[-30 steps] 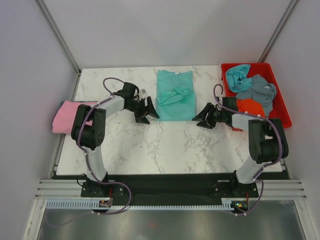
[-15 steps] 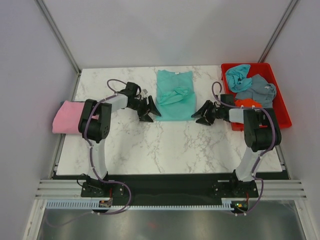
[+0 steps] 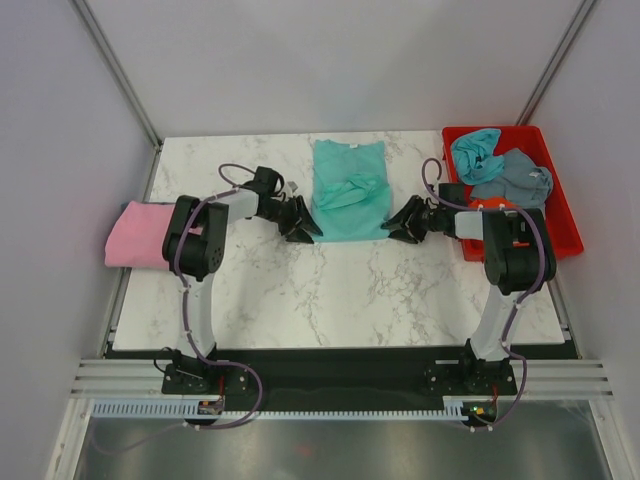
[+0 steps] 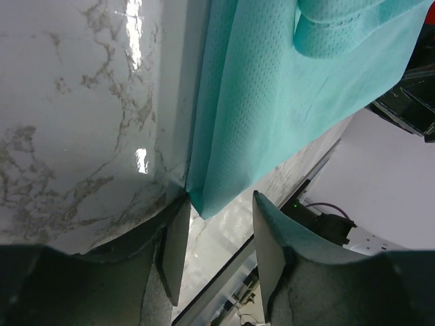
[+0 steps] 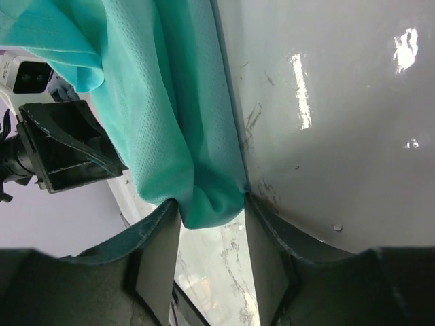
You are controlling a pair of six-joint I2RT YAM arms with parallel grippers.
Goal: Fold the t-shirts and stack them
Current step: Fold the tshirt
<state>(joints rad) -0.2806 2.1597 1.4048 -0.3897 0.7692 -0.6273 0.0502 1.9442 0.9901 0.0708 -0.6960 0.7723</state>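
**Teal-green t-shirt (image 3: 349,190) with a claw at each near corner**

Teal-green fabric lies flat at 12 o'clock on the marble worktop (image 3: 330,290). The left claw (image 4: 219,204) stands parted around its 7 o'clock corner, gripping nothing. The right claw (image 5: 211,207) is likewise parted around the 5 o'clock corner. A pink t-shirt (image 3: 135,233) sits at the 9 o'clock edge. At 2 o'clock, a red tray (image 3: 500,129) holds the light blue t-shirt (image 3: 476,152), grey-blue t-shirt (image 3: 515,180) and orange t-shirt (image 3: 500,206).

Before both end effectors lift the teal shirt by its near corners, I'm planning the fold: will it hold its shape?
Probably not. The teal shirt looks thin and floppy: its middle lies rumpled in soft folds, so it should sag between the corners. The mesh-like knit suggests it's light, and it may slide easily on the glossy table.
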